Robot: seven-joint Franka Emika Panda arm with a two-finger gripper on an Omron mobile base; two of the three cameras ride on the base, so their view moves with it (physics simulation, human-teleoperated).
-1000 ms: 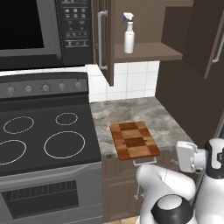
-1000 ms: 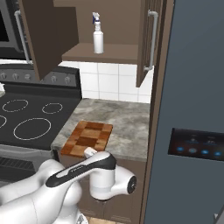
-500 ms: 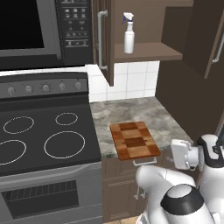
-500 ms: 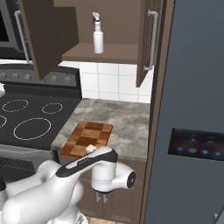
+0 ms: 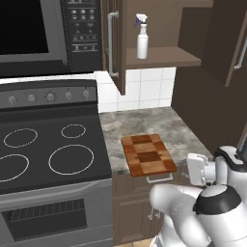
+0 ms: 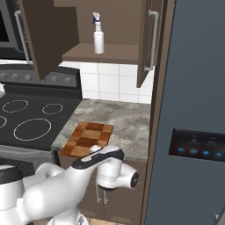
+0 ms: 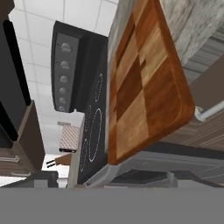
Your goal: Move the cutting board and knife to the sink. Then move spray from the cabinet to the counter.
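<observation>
I see the cutting board (image 5: 148, 154) lying flat on the tabletop (image 5: 144, 123), just right of the black stovetop (image 5: 48, 154), with its near end jutting slightly past the tabletop's front edge above a drawer handle (image 5: 159, 178). From the right base camera the cutting board sits at the near left corner of the tabletop, touching nothing but the stone.

The spray (image 5: 142, 36) stands upright on the shelf of the open cabinet (image 5: 164, 57), above and beyond the board; its door (image 5: 113, 43) hangs open to the left with the long grey bar handle facing me.

My arm's hand is low, in front of the lower cupboards, near and to the right of the board and slightly above tabletop height. In the hand camera I look along the board's checkered face from its near end, with the stove's knob panel (image 7: 65, 74) beyond it. I cannot really make out the finger tips in any picture, but I take the pincer (image 6: 103, 193) to stand fully spread with nothing between its fingers; it is clear of the board.

I cannot pick out the knife or the sink from here.
</observation>
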